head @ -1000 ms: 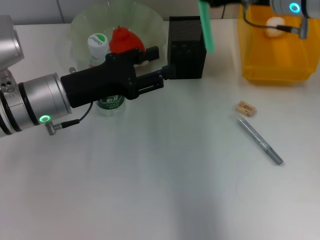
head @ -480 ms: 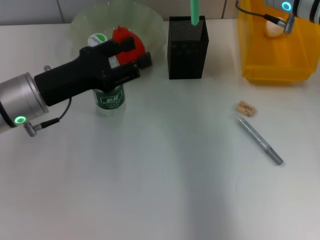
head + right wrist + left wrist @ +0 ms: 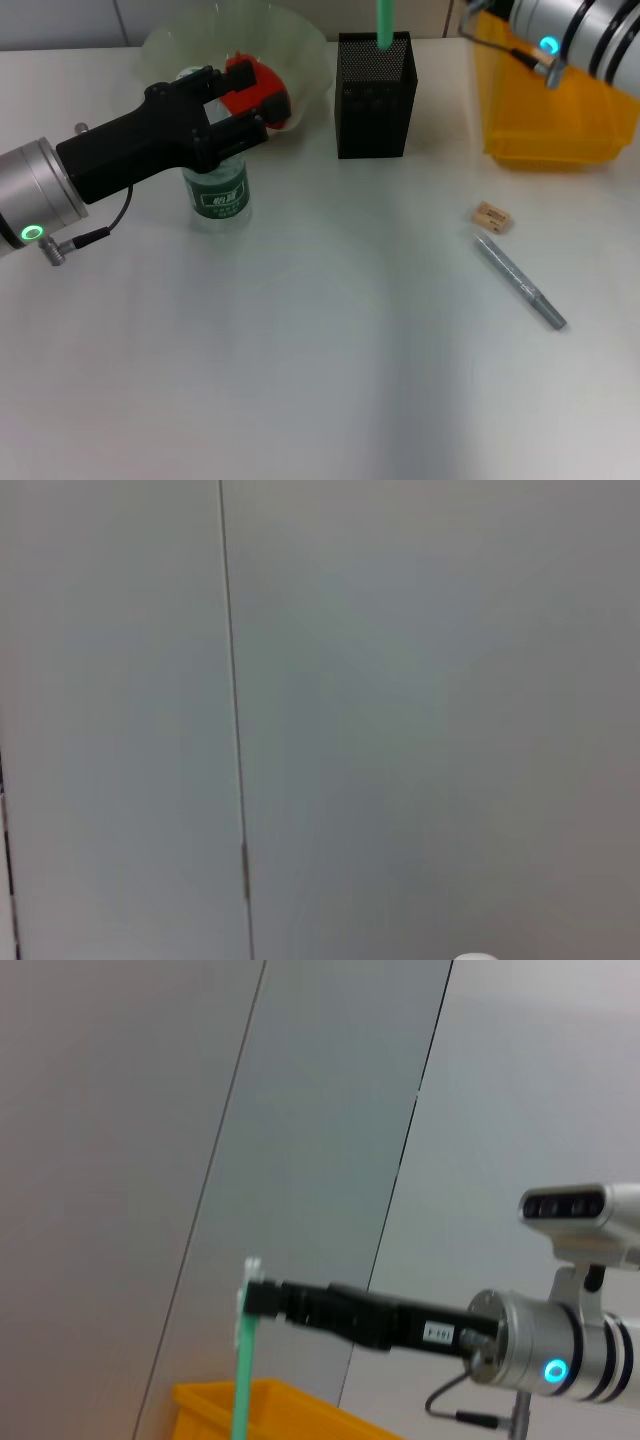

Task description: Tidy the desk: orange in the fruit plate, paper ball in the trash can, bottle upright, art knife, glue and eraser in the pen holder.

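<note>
Head view: left gripper fingers appear spread above the upright bottle, the orange in the fruit plate just beyond them. Right gripper pinches a green stick above the pen holder.

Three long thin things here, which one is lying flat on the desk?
The grey pen-like stick, lying flat beside the eraser. The green stick is held above the pen holder; the bottle stands upright.
</note>
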Robot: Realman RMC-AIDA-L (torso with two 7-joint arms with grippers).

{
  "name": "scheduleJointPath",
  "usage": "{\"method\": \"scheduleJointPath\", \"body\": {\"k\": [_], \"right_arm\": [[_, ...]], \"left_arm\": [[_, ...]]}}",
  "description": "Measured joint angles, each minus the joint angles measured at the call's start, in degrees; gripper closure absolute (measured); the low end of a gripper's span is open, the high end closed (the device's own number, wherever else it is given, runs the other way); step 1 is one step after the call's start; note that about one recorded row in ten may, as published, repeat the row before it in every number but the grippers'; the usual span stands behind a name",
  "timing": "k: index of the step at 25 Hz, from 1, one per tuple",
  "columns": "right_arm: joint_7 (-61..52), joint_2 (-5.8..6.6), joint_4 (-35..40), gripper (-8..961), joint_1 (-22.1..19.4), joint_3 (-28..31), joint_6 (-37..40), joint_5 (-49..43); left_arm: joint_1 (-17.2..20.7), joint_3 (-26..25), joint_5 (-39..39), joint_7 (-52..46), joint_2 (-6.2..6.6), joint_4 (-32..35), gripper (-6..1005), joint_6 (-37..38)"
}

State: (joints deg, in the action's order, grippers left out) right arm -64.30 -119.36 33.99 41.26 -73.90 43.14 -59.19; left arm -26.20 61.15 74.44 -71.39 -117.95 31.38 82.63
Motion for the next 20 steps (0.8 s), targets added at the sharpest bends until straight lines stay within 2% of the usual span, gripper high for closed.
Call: {"method": "scheduleJointPath", "body": {"k": [11,16,20], "right_arm": [[2.81,-0.2,-7.32,758,2.13,-0.46,0.05,0.31],[0.94,-0.22,-4.11,575,0.34,-0.75,0.15,-0.04],[-12.79,0.31,6.22,424,-5.04,-3.74,-0.53,-7.34]], "left_arm": [[-0.06,-0.06,0.0,0.87,-0.3,-0.48,317,-0.22],[-0.47,-0.05,0.0,0.9,-0.44,-0.59,317,-0.66],[-0.53,-0.01,-0.11,1.08,-0.52,-0.6,317,-0.72]]}}
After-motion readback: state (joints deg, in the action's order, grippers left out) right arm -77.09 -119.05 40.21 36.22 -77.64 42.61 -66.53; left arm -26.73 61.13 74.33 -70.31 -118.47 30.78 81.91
